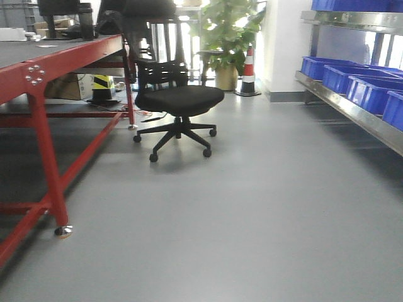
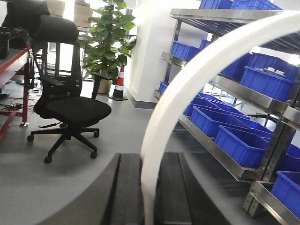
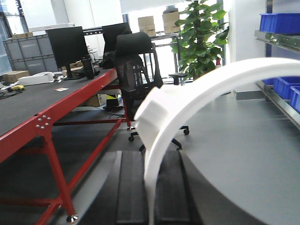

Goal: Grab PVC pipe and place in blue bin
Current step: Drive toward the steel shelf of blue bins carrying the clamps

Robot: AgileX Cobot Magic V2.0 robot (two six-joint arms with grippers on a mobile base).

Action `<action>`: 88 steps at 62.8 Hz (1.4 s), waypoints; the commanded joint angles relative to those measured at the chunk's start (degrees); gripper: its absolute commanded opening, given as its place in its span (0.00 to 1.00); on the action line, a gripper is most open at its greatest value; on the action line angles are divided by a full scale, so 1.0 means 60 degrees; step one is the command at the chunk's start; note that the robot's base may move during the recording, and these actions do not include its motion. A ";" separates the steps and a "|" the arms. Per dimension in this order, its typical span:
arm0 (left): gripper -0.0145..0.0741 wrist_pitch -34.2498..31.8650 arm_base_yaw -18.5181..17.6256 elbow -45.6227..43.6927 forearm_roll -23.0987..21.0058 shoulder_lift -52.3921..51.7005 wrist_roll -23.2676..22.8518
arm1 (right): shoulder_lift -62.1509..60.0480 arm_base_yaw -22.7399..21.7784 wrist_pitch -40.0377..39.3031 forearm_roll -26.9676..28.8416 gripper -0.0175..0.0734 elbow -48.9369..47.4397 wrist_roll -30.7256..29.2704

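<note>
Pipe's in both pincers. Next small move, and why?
Probably swing right toward the blue plastic bins on the metal shelf: the white curved PVC pipe sits gripped in the left pincer and right pincer, and the bins lie off to the right.

A grey, faintly glossy floor (image 1: 264, 207) fills the front view. A red-framed table (image 1: 38, 53) with a dark top runs along 9 to 10 o'clock. A black chair (image 1: 179, 99) on casters stands at 12 o'clock, near the table's far leg. Behind it, at 1 o'clock, a potted plant (image 1: 230, 25) and a striped cone (image 1: 249, 72) stand by a white wall (image 1: 283, 44). A steel shelf (image 1: 352, 110) lines 3 o'clock. Bright light glares behind the plant.
</note>
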 commanded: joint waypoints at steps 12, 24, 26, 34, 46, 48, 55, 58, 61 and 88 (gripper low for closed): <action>0.04 -0.0323 0.0044 -0.0029 -0.0059 -0.0046 -0.0038 | -0.0057 0.0011 -0.0206 -0.0028 0.01 0.0005 -0.0030; 0.04 -0.0323 0.0044 -0.0029 -0.0059 -0.0046 -0.0038 | -0.0057 0.0011 -0.0206 -0.0028 0.01 0.0005 -0.0030; 0.04 -0.0323 0.0044 -0.0029 -0.0059 -0.0046 -0.0038 | -0.0057 0.0011 -0.0206 -0.0028 0.01 0.0005 -0.0030; 0.04 -0.0323 0.0044 -0.0029 -0.0059 -0.0046 -0.0038 | -0.0057 0.0011 -0.0206 -0.0028 0.01 0.0005 -0.0030; 0.04 -0.0323 0.0044 -0.0029 -0.0059 -0.0046 -0.0038 | -0.0057 0.0011 -0.0206 -0.0028 0.01 0.0005 -0.0030; 0.04 -0.0323 0.0044 -0.0029 -0.0059 -0.0046 -0.0038 | -0.0057 0.0011 -0.0206 -0.0028 0.01 0.0005 -0.0030; 0.04 -0.0323 0.0044 -0.0029 -0.0059 -0.0046 -0.0038 | -0.0057 0.0011 -0.0206 -0.0028 0.01 0.0005 -0.0030; 0.04 -0.0323 0.0044 -0.0029 -0.0059 -0.0046 -0.0038 | -0.0057 0.0011 -0.0206 -0.0028 0.01 0.0005 -0.0030; 0.04 -0.0323 0.0044 -0.0029 -0.0059 -0.0046 -0.0038 | -0.0057 0.0011 -0.0206 -0.0028 0.01 0.0005 -0.0030; 0.04 -0.0323 0.0044 -0.0029 -0.0059 -0.0046 -0.0038 | -0.0057 0.0011 -0.0206 -0.0028 0.01 0.0005 -0.0030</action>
